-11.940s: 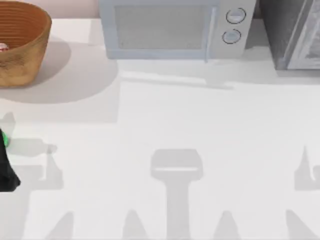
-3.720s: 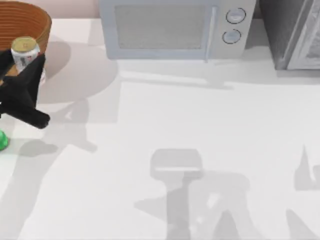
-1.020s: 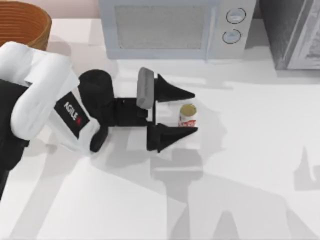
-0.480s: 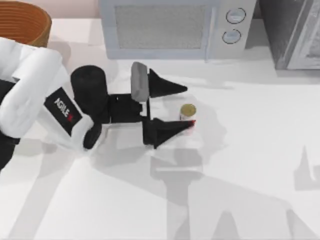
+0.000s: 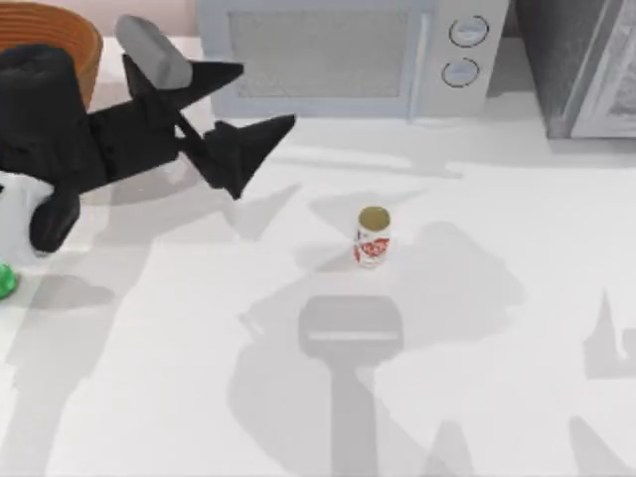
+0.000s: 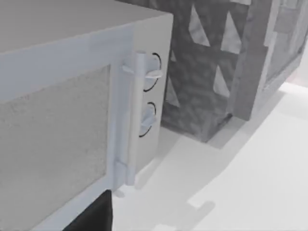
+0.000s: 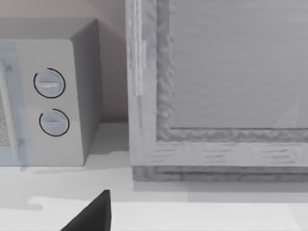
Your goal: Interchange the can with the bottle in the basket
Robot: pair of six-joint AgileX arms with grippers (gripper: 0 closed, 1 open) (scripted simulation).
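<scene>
The can (image 5: 373, 237), white with red markings and a gold top, stands upright alone on the middle of the table. My left gripper (image 5: 268, 94) hangs open and empty well to the can's back left, in front of the microwave's left end. One of its black fingers (image 6: 94, 217) shows in the left wrist view. The basket (image 5: 87, 42) sits at the back left corner, partly hidden by my left arm. A sliver of the green bottle (image 5: 4, 281) shows on the table at the left edge. A black part of my right gripper (image 7: 91, 217) shows in the right wrist view.
A pale microwave (image 5: 338, 55) stands along the back edge, with its handle and two dials (image 6: 149, 91) close in the left wrist view. A grey cabinet (image 5: 586, 65) fills the back right corner. Open table surrounds the can.
My left gripper, which had its open fingers on either side of the can, has pulled away and risen toward the back left. The can stays standing in the middle.
</scene>
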